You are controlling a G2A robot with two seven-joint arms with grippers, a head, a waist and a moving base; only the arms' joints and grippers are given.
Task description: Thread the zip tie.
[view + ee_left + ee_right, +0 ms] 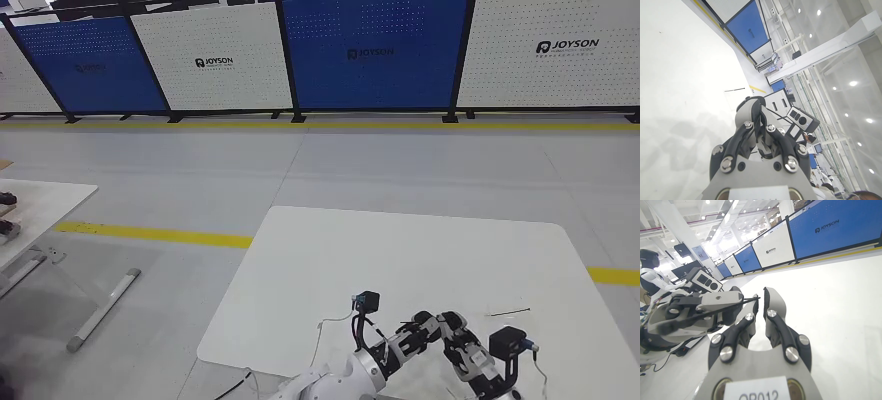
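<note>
Over the table's (400, 260) near edge, my left claw (760, 103) is clamped on the zip tie (751, 298). Its tip reaches my right claw (761, 296), whose fingers stand narrowly apart. Farther right, a second zip tie (510, 313) lies flat.

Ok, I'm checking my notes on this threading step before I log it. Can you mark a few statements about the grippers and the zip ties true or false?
1. A loose zip tie lies on the white table. True.
2. The right gripper has its jaws clamped shut. False: they stand open, with a gap between them.
3. The left gripper is shut on a held zip tie. True.
4. The loose zip tie is white. False: it is black.
5. The two grippers are at opposite ends of the table. False: they are close together, and the held zip tie's end reaches the right gripper.
</note>
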